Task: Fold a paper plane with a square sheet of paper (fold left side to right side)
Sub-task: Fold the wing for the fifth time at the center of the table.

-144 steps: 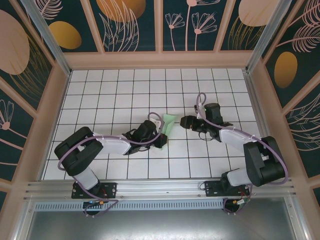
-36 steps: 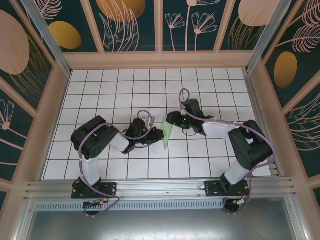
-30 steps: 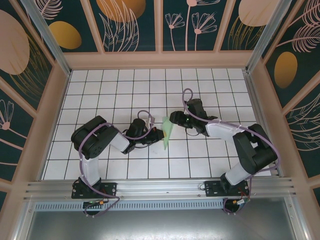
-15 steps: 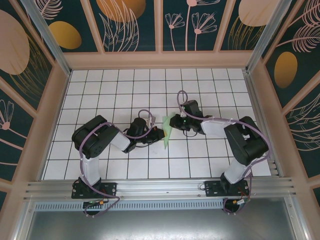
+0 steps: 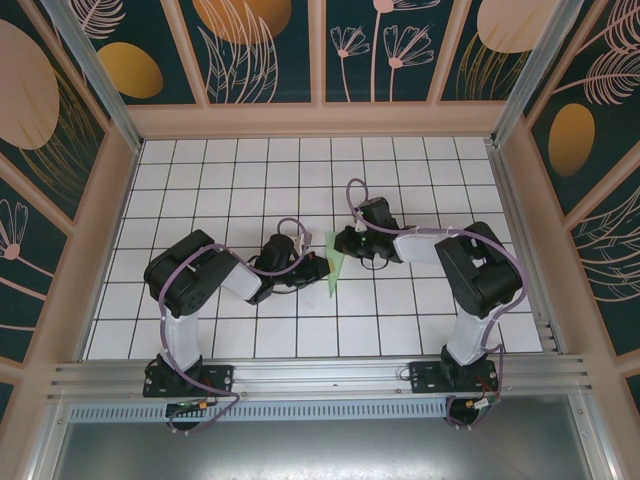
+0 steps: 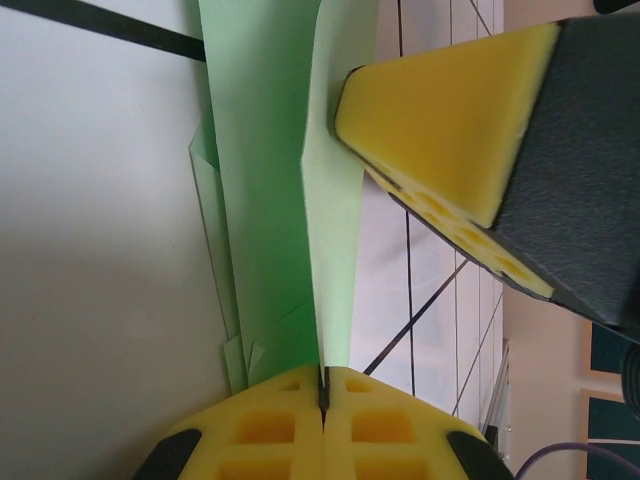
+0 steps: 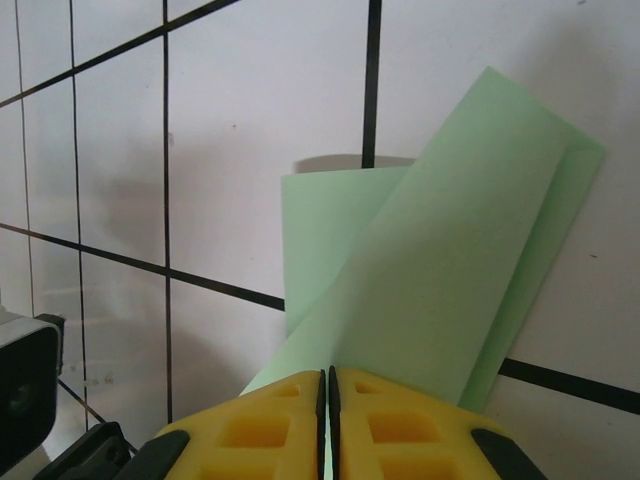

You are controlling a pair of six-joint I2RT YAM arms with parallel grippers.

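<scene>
**Item:** pale green paper [image 7: 440,270], plain and unmarked, folded into a narrow strip of several overlapping layers with long straight creases.

**Position:** between the two sets of fingers, running straight out ahead of the left fingers [image 6: 262,432] to the right fingers [image 7: 262,432] at its far end. Raised off the white, black-lined tabletop [image 7: 260,90], with a soft shadow on the tile behind it.

**Left fingers:** yellow foam pads pressed flat together with no gap at the seam. Clamped on the near end of the paper, one thin edge entering the seam exactly. One flap rising straight ahead of the pads, with further folded layers fanned out to one side.

**Right fingers:** yellow foam pads brought nearly together, the seam a thin dark line. Not yet gripping the opposite end of the paper. Broad folded panel spreading upward and to the right from the pads, with a shorter layer beside it and a narrow under-layer showing along the far edge. From the left wrist, seen as a yellow wedge with its tip touching the outer flap.

**Overhead view:** both sets of fingers tip to tip near the middle of the tabletop, with the paper a slim green sliver between them.
</scene>
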